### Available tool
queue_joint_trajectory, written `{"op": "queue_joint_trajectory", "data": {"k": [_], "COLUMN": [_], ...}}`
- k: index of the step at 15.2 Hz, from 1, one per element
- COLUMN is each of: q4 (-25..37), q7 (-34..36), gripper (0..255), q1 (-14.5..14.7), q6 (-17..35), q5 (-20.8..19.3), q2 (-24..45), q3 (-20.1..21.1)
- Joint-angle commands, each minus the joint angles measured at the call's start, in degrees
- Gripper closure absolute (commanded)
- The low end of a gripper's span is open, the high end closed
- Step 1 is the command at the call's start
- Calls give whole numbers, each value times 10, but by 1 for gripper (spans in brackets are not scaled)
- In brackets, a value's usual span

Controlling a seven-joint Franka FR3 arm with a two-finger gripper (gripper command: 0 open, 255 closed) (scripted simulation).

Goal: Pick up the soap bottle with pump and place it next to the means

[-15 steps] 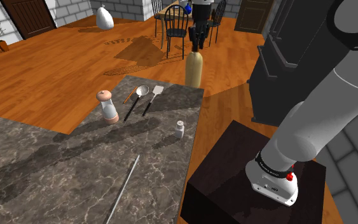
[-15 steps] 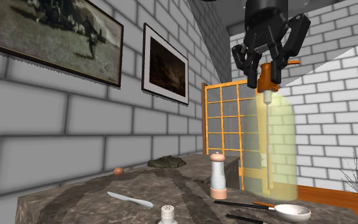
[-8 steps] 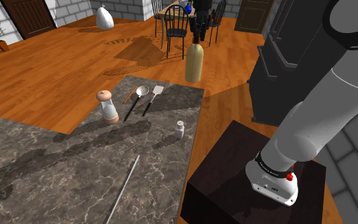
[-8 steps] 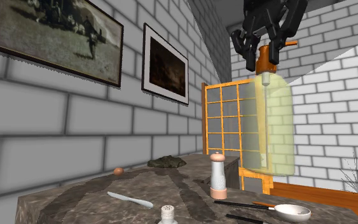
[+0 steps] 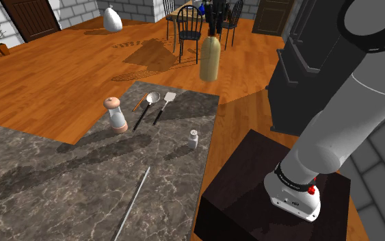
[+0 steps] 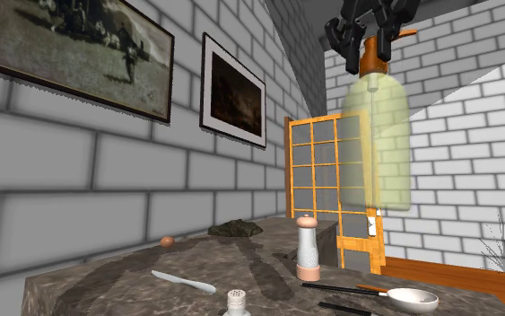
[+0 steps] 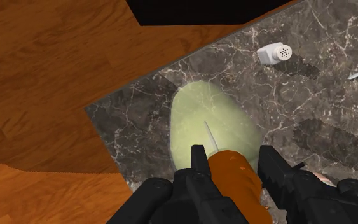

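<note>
Soap bottle (image 5: 210,58) status: hangs by its orange pump, clamped between the fingers of the gripper (image 6: 373,40), jaws closed tight on the pump neck. Has climbed steadily over the last second; now well above the marble counter (image 5: 61,185), over its far corner. From the shoulder camera, sits at 1 to 2 o'clock from the spoon (image 5: 150,103) and spatula (image 5: 167,103), with the pepper mill (image 5: 116,114) down at 8 o'clock. Suggests pick-up done, carry under way. Still needs lowering and setting down. Cannot tell which item "the means" names; perhaps the mill.
</note>
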Motion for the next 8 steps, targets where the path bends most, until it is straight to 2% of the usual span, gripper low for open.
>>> {"op": "queue_joint_trajectory", "data": {"k": [1, 8], "q4": [25, 127], "q7": [0, -2], "gripper": [255, 255], "q1": [0, -4], "q6": [-19, -86], "q5": [1, 8], "q2": [6, 41], "q3": [0, -3]}}
